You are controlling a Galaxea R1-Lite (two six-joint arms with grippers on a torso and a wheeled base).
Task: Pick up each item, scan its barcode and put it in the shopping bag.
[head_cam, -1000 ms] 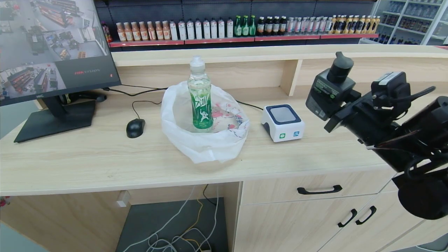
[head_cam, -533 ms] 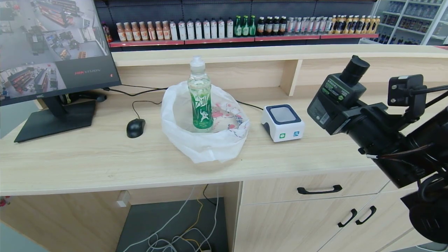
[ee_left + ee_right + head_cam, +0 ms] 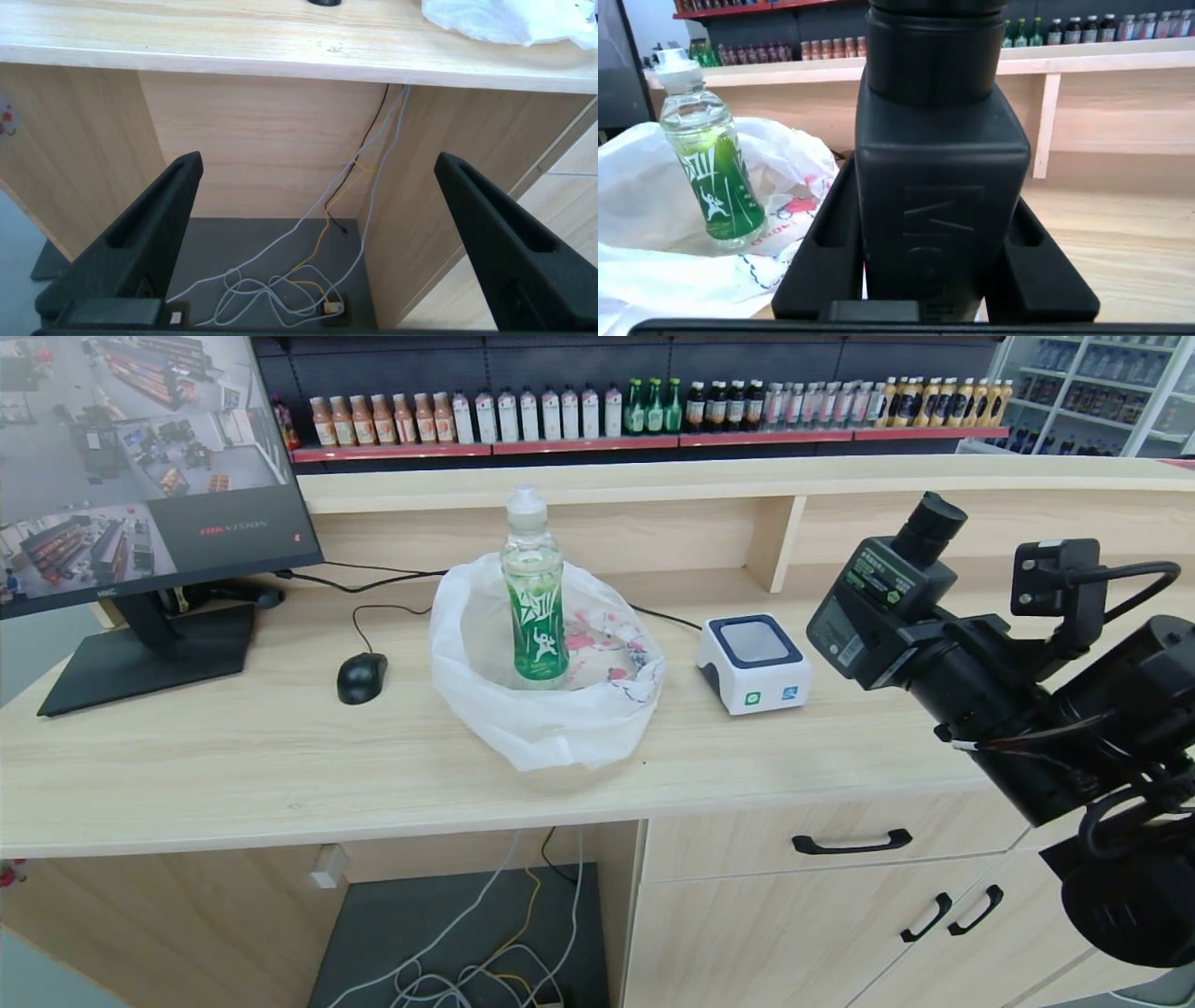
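A black bottle (image 3: 878,593) is gripped firmly between the fingers of the right gripper (image 3: 910,644), above the counter (image 3: 233,756) to the right of the scanner (image 3: 754,663). A green-labelled bottle (image 3: 534,597) is seen upright in the white shopping bag (image 3: 541,728). The left gripper (image 3: 318,243) is held wide apart and empty, in front of the counter's edge.

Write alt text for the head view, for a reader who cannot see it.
The right pincer holds a black bottle tilted in the air, to the right of a white barcode scanner on a wooden counter. Left of the scanner, a green-labelled bottle stands upright in an open white shopping bag; a mouse and a monitor sit farther left.
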